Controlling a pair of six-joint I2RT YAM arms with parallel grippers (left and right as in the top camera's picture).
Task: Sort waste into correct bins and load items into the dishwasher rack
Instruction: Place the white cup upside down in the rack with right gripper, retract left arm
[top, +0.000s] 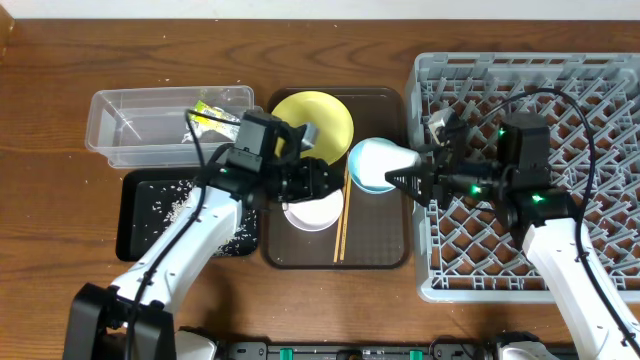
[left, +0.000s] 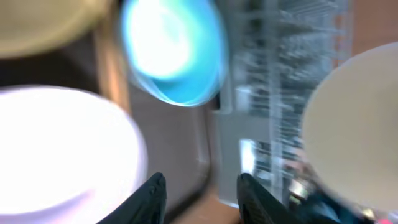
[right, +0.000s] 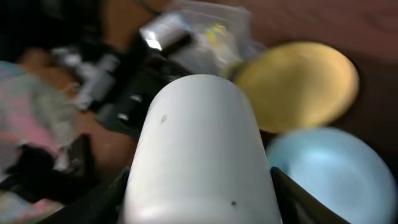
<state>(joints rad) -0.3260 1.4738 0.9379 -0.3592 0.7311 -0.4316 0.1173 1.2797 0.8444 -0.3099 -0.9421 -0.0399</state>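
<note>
My right gripper (top: 408, 180) (right: 202, 202) is shut on the small pale cup (top: 398, 157) (right: 199, 143) and holds it over the light blue bowl (top: 368, 168) (right: 336, 174) at the rack's left edge. My left gripper (top: 312, 180) (left: 202, 196) is open and empty, just above the white bowl (top: 312, 212) (left: 62, 149). The yellow plate (top: 312, 118) (right: 298, 84) lies at the back of the brown tray. The chopsticks (top: 342, 215) lie beside the white bowl. The yellow-green wrapper (top: 212, 110) lies in the clear tub (top: 140, 125). Rice scraps (top: 170, 208) lie in the black bin (top: 135, 235). The grey rack (top: 600, 100) stands at the right.
The brown tray (top: 385, 250) holds the plate, bowls and chopsticks between the bins and the rack. Both arms meet over the tray's middle, the grippers close together. The left wrist view is blurred and shows the blue bowl (left: 171, 50) and rack (left: 280, 74) ahead.
</note>
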